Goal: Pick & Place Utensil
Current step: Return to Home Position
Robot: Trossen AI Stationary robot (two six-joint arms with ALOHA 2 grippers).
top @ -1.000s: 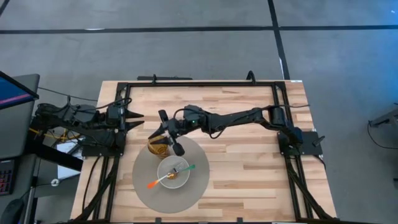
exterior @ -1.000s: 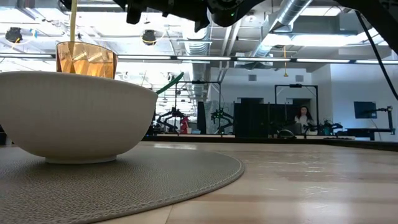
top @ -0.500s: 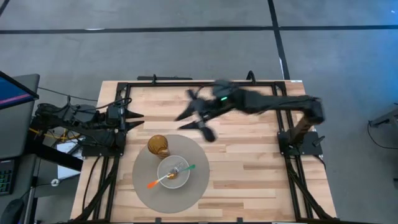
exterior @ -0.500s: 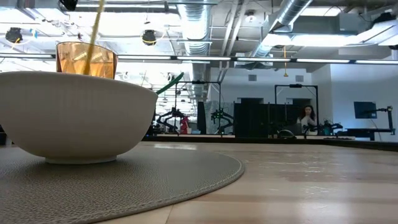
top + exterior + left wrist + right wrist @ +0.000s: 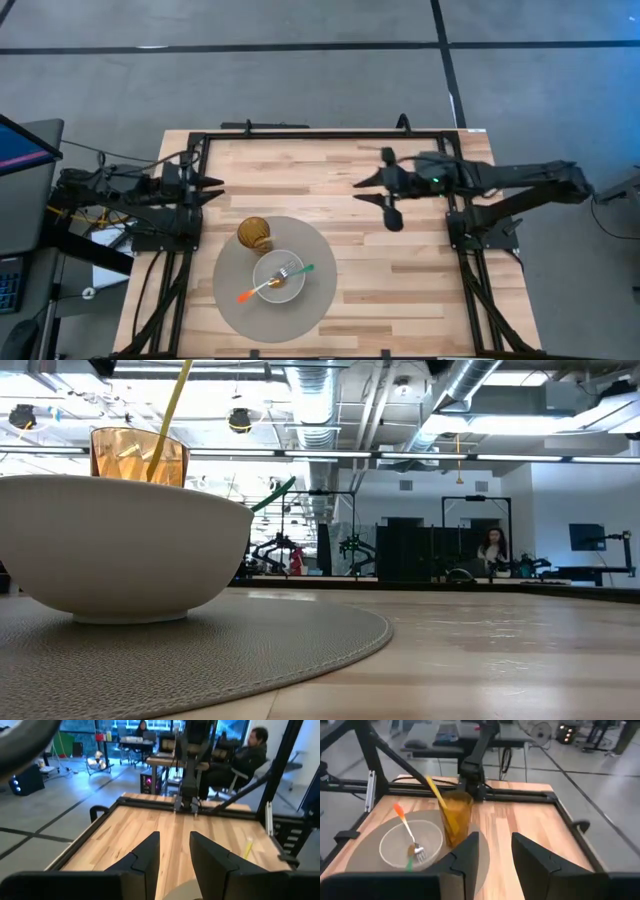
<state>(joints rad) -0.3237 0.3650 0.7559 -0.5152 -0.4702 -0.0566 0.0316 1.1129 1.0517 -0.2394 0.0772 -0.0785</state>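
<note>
Both hands spread and empty over the table (image 5: pixel 400 270)
We see the right hand (image 5: pixel 362 190) right of centre and the left hand (image 5: pixel 216 189) at left. The yellow straw (image 5: pixel 438 796) leans in the brown cup (image 5: pixel 254 235) on the gray mat (image 5: pixel 228 300), with the orange fork (image 5: pixel 268 285) in the white bowl (image 5: pixel 290 296).

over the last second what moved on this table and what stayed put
The right arm's tool, open, pulled back from above the translucent amber cup to the right side of the wooden table. The yellow straw, upright then, now leans in that cup. The left arm's tool, parked at the left edge, barely shifted. The white bowl, the orange-handled fork in it and the round gray mat stayed put.
</note>
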